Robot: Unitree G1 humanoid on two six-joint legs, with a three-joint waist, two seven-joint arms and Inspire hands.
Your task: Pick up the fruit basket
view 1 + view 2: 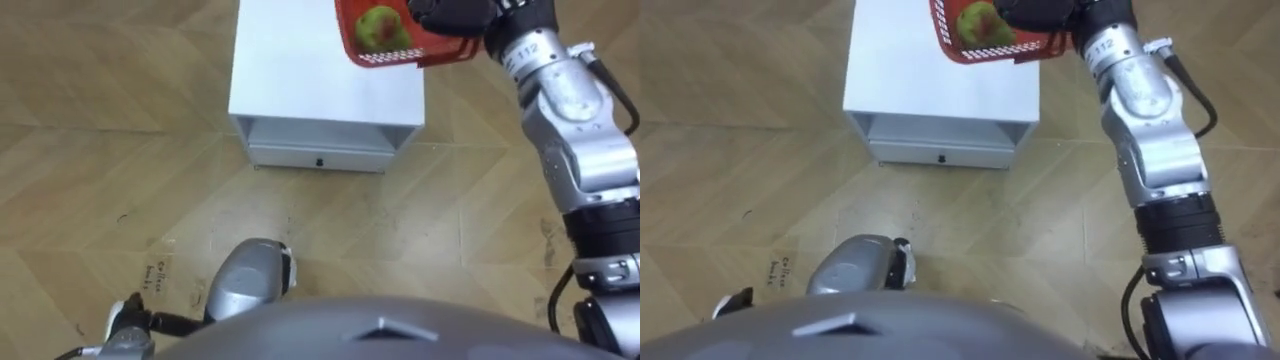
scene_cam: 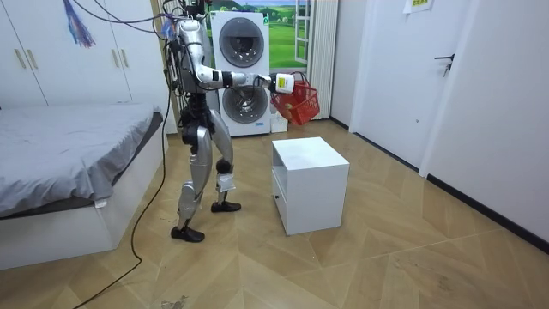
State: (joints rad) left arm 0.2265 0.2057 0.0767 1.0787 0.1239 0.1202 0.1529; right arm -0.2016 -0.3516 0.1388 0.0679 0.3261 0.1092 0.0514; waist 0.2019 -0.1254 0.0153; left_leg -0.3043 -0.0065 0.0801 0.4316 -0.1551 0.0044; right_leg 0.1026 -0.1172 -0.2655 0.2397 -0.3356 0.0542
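Red plastic mesh fruit basket (image 1: 398, 52) holding green fruit (image 1: 380, 28) hangs from right hand (image 1: 450, 15), fingers curled round its edge, clear above white box cabinet (image 1: 300, 75); hold grip firm, wrist level.

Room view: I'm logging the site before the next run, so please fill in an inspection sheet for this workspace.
surface: white one-drawer cabinet, top bare.
job's things: red plastic mesh basket with green fruit, held clear of the cabinet.
clutter: nothing seen.
robot hands: right robot hand shut on the basket; left robot hand low by its side.
cables: nothing seen beyond the robot's own.
surroundings: grey bed, stacked white washing machines, wooden floor.
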